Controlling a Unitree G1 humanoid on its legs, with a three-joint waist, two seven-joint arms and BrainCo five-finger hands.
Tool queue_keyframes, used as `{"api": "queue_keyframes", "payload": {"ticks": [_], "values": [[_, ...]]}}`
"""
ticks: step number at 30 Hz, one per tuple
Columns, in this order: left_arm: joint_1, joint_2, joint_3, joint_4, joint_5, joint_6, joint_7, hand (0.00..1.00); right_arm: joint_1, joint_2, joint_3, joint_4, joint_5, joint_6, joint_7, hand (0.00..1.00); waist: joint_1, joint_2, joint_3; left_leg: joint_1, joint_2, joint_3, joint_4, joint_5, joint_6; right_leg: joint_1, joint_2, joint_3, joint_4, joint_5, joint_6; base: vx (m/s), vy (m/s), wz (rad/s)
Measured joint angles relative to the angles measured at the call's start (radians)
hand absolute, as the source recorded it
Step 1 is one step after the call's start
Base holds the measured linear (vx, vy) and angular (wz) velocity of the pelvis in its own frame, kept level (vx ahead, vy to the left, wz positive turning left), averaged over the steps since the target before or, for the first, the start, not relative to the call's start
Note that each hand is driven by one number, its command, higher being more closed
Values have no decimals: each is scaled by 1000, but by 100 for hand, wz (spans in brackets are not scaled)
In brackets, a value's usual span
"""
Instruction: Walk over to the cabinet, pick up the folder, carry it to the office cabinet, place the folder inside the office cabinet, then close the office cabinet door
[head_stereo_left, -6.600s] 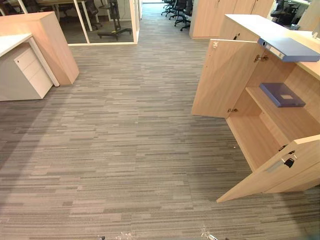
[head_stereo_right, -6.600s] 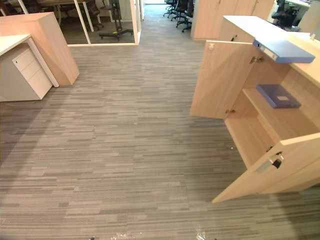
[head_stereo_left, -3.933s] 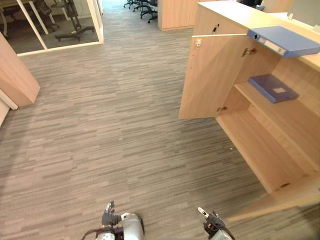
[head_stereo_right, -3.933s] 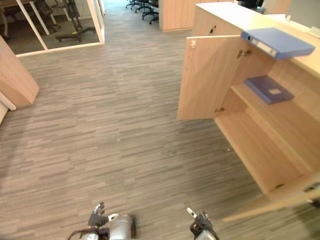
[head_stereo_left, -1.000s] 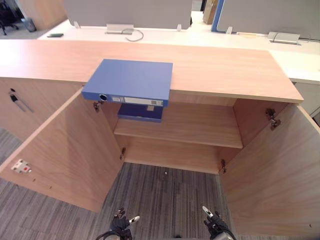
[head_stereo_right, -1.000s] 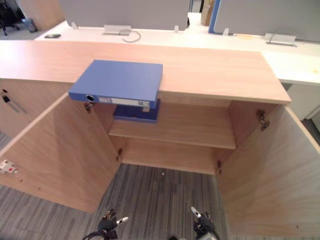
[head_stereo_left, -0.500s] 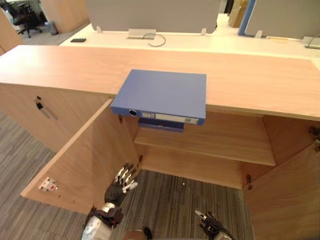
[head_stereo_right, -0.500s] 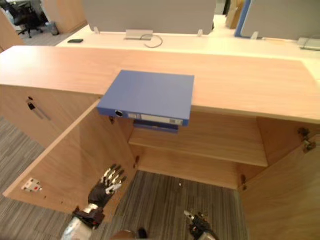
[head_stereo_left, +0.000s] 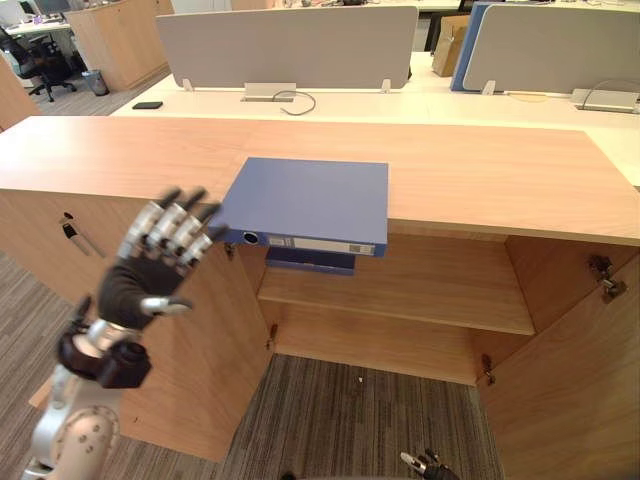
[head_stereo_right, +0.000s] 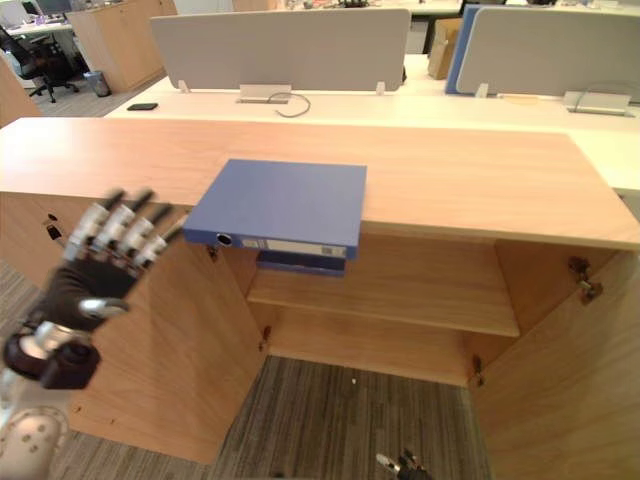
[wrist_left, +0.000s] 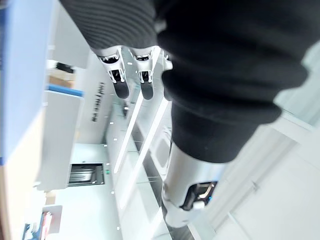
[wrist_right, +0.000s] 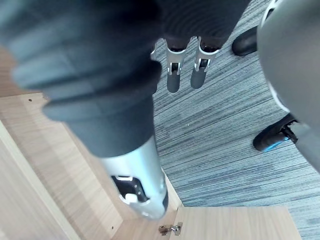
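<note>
Left eye view: your left hand (head_stereo_left: 150, 265), spread and empty, hovers beside the blue lever-arch folder (head_stereo_left: 310, 200); pickup step, so next grip its overhanging spine

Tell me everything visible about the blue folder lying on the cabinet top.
The blue folder is a thick, matte binder. It lies flat and closed on the wooden cabinet top, its spine facing the robot and overhanging the front edge. The spine carries a round finger hole and a pale label strip. The open left hand hovers near its corner, not gripping it.
</note>
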Motion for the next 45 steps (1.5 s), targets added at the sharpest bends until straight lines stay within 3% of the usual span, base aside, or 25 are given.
{"api": "queue_keyframes", "payload": {"ticks": [4, 5, 7, 10, 11, 15, 17, 21, 23, 33, 41, 45], "values": [[-26, 28, 78, -78, 55, -76, 17, 0, 11, -2, -14, 16, 1, -2, 12, 0, 4, -1, -2, -2, -2, -1, -2, 8, -1, -1, 0, 20, -4, -10, -14, -86, -8, -1], [-27, 28, 98, -94, 128, -107, 58, 0, 17, -2, -15, 16, 2, -2, 16, 0, 6, -1, -7, -7, -5, -3, -6, 12, -2, -3, -1, 22, -8, -17, -16, -90, -27, 5], [-27, 26, 113, -100, 204, -125, 102, 0, 21, -1, -19, 17, 2, -2, 19, 0, 6, -5, -14, -19, -12, -11, -6, 19, -5, -9, -4, 27, -9, -33, -19, -83, -31, 10], [-27, -52, 96, -148, 548, -136, 259, 0, 23, 2, -72, 20, 2, -1, 19, 0, 7, -9, -16, -24, -6, -16, -7, 34, -9, -13, 3, 33, -8, -40, -13, -89, -44, 5], [-36, -122, 42, -178, 780, -138, 339, 0, 25, 8, -90, 19, 0, 0, 18, 0, 6, -12, -21, -24, 0, -17, -7, 39, -12, -14, 9, 33, -8, -40, -13, -73, -39, 0], [-127, -221, -212, -173, 1185, -143, 452, 0, 29, 17, -76, 18, -20, 9, 17, 0, -10, -21, -26, -35, 8, -19, -7, 51, -15, -26, 16, 35, -7, -40, -12, -64, -13, 0], [-246, -219, -336, -101, 1382, -174, 498, 0, 28, 17, -69, 15, -19, 11, 13, 0, -23, -24, -28, -36, 10, -8, -7, 52, -14, -34, 17, 49, -6, -36, -7, -42, 16, -13], [-405, -187, -443, 69, 1608, -197, 582, 0, 18, 12, 3, -5, -19, 13, -4, 0, -52, -23, -31, -40, 16, 20, -6, 53, -13, -56, 19, 83, -8, -22, 1, -31, 35, -28], [-490, -132, -489, 228, 1721, -198, 643, 0, 7, 16, 11, -11, -19, 13, -22, 0, -67, -30, -26, -35, 22, 34, -7, 53, -13, -56, 27, 95, -21, -13, -6, -21, 1, -21], [-581, -25, -509, 509, 1989, -133, 772, 0, 17, 18, 35, -33, -19, 13, -52, 0, -96, -39, -22, -33, 33, 49, -3, 49, -20, -50, 39, 108, -58, 8, -17, -11, 0, -5], [-621, 1, -504, 583, 2026, -76, 791, 0, 21, 22, 32, -39, -18, 13, -52, 0, -117, -49, -24, -29, 36, 70, -3, 44, -25, -50, 40, 131, -83, 30, -16, -34, 19, -11], [-621, 6, -495, 612, 2029, -73, 802, 0, 22, 25, 30, -40, -19, 13, -53, 0, -117, -54, -29, -27, 36, 84, -3, 42, -27, -50, 40, 145, -96, 40, -16, -27, 19, -12]]}}
